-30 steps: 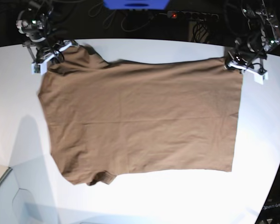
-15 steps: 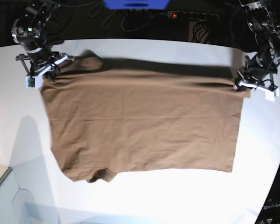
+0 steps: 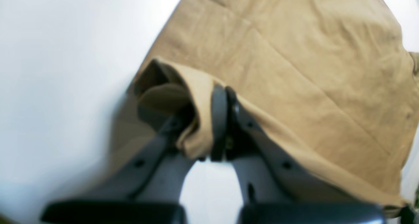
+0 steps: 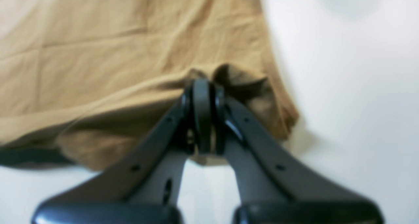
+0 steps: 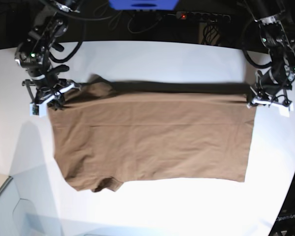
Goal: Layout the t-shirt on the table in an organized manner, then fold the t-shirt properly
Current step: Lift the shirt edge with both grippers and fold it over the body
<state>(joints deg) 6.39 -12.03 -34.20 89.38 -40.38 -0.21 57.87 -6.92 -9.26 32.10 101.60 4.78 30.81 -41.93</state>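
The brown t-shirt lies mid-table, far edge lifted. Left gripper and right gripper both pinch its far corners; the soft, light cloth probably handles best gripped there.

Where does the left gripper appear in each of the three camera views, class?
Base: left gripper at the right edge, pinching the t-shirt corner.
Left wrist: bottom centre, shut on a cloth fold.
Right wrist: not in it; only the right gripper shows.
Shared landmark: the brown t-shirt on the white table.

No readable text, labels, brands or numbers anywhere in view.
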